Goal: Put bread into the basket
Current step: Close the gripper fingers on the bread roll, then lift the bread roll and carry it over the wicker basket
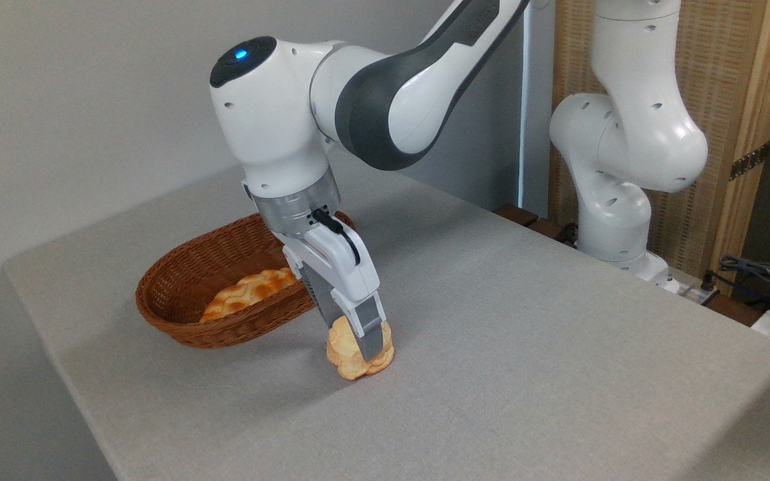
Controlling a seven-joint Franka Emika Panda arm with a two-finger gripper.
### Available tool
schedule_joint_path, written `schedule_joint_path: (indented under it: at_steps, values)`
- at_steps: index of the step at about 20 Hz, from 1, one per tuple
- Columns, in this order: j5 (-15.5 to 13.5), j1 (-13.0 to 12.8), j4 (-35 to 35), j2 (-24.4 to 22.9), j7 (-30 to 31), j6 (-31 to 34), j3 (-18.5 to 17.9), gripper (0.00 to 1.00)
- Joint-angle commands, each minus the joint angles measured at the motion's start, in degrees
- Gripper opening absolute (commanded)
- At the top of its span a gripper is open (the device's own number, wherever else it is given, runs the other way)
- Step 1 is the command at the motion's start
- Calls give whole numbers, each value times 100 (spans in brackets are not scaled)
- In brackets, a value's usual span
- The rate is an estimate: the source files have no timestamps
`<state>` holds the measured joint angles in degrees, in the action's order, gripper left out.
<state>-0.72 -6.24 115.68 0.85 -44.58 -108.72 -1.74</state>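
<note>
Claw (356, 344) fingers stand open around the bun (359, 355), one finger in front of it and the other behind, so the bun is not yet gripped, its base at the grey desk (525, 347). Whether the base presses on the cloth or is just clear of it cannot be told.

Farthest left, the basket (188, 314) rests on the desk near its left edge, slightly tilted toward the camera. A flat, bumpy orange-brown loaf (244, 294) lies inside it, filling much of the floor. The claw's body hides the basket's right rim. The bun stands just outside that rim, to the right and nearer the camera, apart from the wicker.

Above, the white arm (371, 100) reaches down from the upper right, its wrist over the basket's right end. Right of the bun the desk is bare cloth. Beyond the far edge stands the arm's base (615, 220), before a wooden screen (726, 100), with cables (759, 277) at the far right.
</note>
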Motion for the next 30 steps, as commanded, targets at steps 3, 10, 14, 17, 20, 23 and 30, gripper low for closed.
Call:
schedule_joint_path:
  at_steps: [3,10,14,17,20,23,30]
  values:
    - [2,-27,7,-23,-103,114,-46,100]
    - [-7,-36,7,56,-138,141,-28,100]
    - [-7,-27,7,56,-138,255,-28,100]
    - [-7,-36,7,99,-138,264,-28,97]
    - [-7,-36,7,100,-147,264,-20,69]
    - [-7,-36,-1,126,-147,255,-20,41]
    - [-7,-36,-10,117,-147,255,-11,41]
